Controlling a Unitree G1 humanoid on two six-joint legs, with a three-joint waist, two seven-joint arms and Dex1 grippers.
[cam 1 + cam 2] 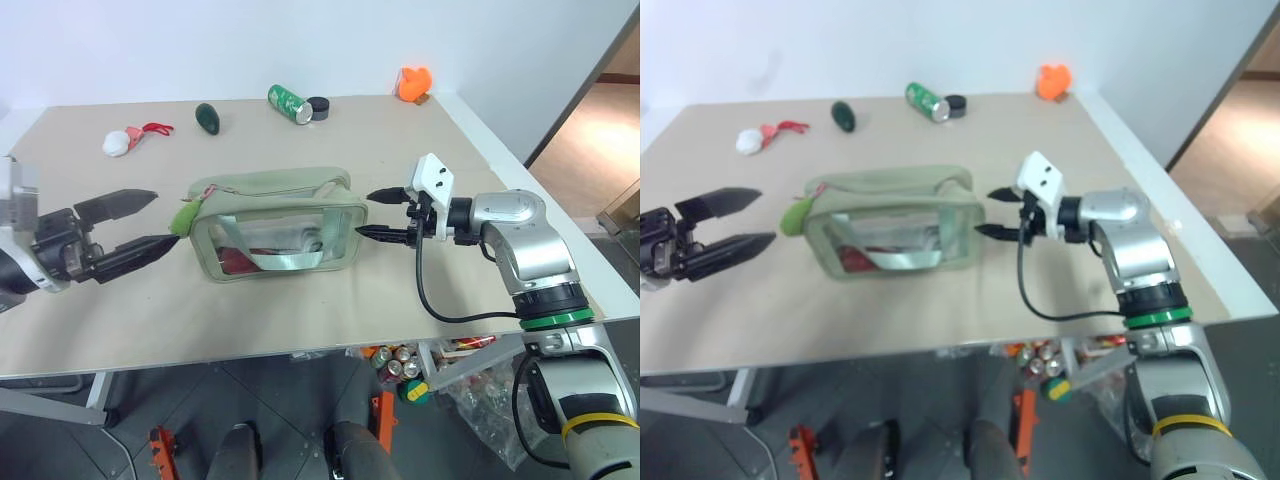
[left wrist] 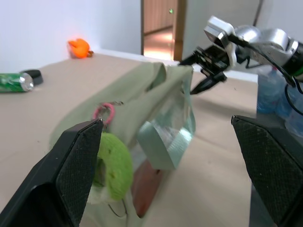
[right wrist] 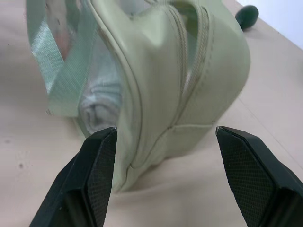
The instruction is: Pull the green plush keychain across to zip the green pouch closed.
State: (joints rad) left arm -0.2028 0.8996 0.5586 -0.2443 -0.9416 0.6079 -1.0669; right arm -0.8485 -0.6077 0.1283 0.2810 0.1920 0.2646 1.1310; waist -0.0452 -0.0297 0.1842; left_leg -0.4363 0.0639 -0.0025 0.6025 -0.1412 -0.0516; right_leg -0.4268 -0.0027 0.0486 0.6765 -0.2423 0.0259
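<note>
On the left, the left tool (image 1: 150, 222) hangs over the bench (image 1: 300, 320) with its two black fingers spread wide and nothing between them. Its lower fingertip sits just beside the green plush keychain (image 1: 184, 216); whether the two touch cannot be told.

The keychain hangs at the left end of the green pouch (image 1: 280, 225), fixed to the zipper by a loop of pinkish cord (image 2: 104, 112). The pouch lies near the middle of the bench with its clear window facing the near edge, red and white contents showing through it and a pale green strap (image 1: 270, 258) drooping across the front.

At the pouch's right end, the right tool (image 1: 385, 213) points leftward with its fingers parted, holding nothing. In the right wrist view the pouch's end seam stands between the two fingertips (image 3: 102, 161), with a gap on either side.

Along the far side of the bench, from left to right, lie a white plush with red cord (image 1: 120, 141), a dark green avocado-shaped object (image 1: 207, 117), a green can (image 1: 289, 103) on its side, a small black round object (image 1: 318, 105) beside it, and an orange object (image 1: 414, 83) near the far right corner.
</note>
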